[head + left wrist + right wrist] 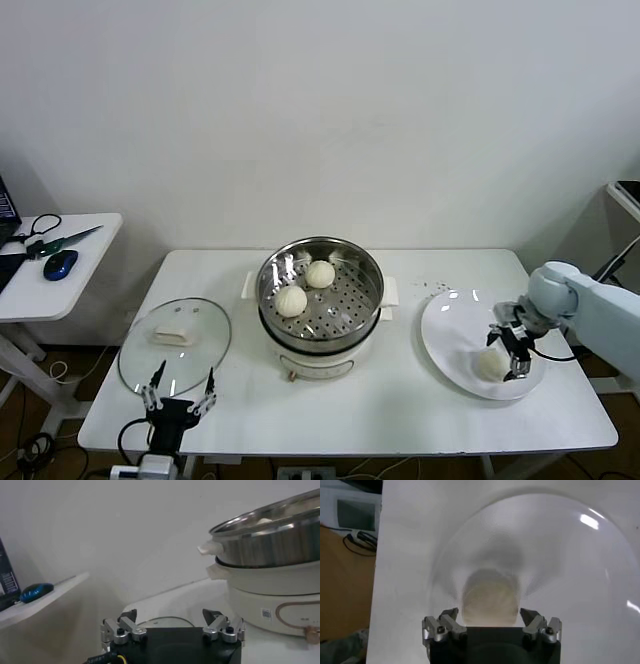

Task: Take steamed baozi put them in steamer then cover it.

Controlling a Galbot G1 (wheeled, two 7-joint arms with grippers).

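Observation:
The steamer [372, 312] stands at the table's middle, uncovered, with two baozi [291, 300] [320, 274] on its perforated floor. A third baozi [489, 364] lies on the white plate [450, 330] at the right. My right gripper [508, 355] is open and low over it; in the right wrist view its fingertips [447, 617] flank the baozi [490, 600] on the plate [560, 555]. The glass cover [190, 355] lies flat at the left. My left gripper [181, 392] is open and empty just in front of it. The left wrist view shows the steamer [270, 545] and the cover's rim [162, 622].
A side table at the far left holds a blue mouse [60, 264] and green-handled scissors [62, 241]; the mouse also shows in the left wrist view [35, 590]. Small dark specks [435, 288] lie behind the plate. The plate sits close to the table's front right edge.

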